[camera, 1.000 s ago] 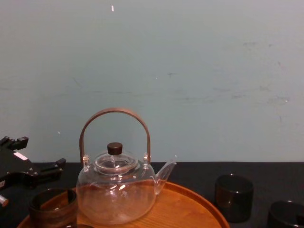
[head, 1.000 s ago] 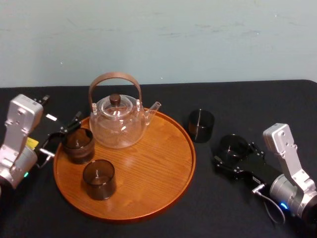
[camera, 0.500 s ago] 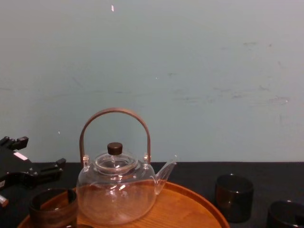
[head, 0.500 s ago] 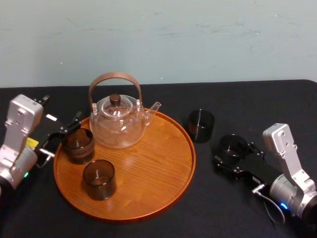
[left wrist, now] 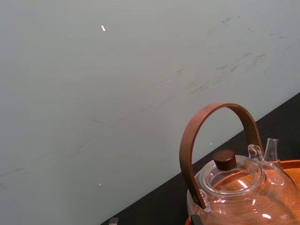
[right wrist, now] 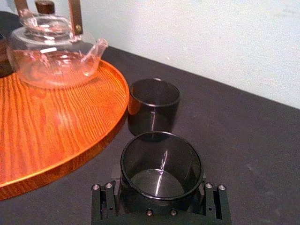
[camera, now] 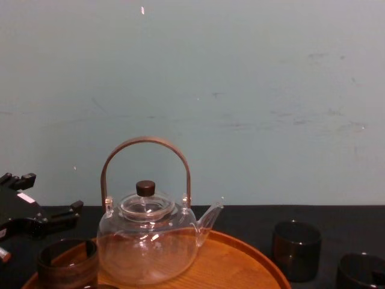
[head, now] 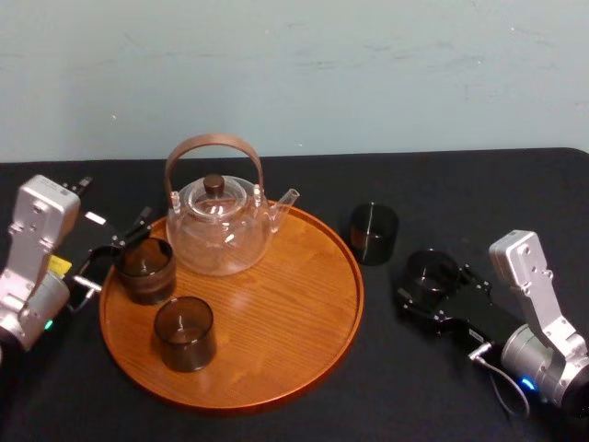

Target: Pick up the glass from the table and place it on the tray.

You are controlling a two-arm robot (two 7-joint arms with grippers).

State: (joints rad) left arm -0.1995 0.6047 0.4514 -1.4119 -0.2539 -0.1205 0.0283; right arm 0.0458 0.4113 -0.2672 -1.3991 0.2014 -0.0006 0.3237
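Note:
A dark smoked glass (head: pixel 433 272) stands on the black table right of the tray, between the fingers of my right gripper (head: pixel 434 284). In the right wrist view this glass (right wrist: pixel 161 164) fills the gap between the jaws, which press on both its sides. The round orange-brown tray (head: pixel 304 341) lies at the centre. A second dark glass (head: pixel 374 232) stands on the table by the tray's right rim. My left gripper (head: pixel 115 250) is open at the tray's left edge, beside a glass (head: pixel 144 269) on the tray.
A clear glass teapot (head: pixel 221 226) with a brown arched handle sits at the back of the tray. Another dark glass (head: pixel 184 331) stands on the tray's front left. The tray's right half is bare wood. A pale wall rises behind the table.
The right gripper's jaws have drawn in onto the glass standing between them. The glass, the left arm and the things on the tray have stayed where they were.

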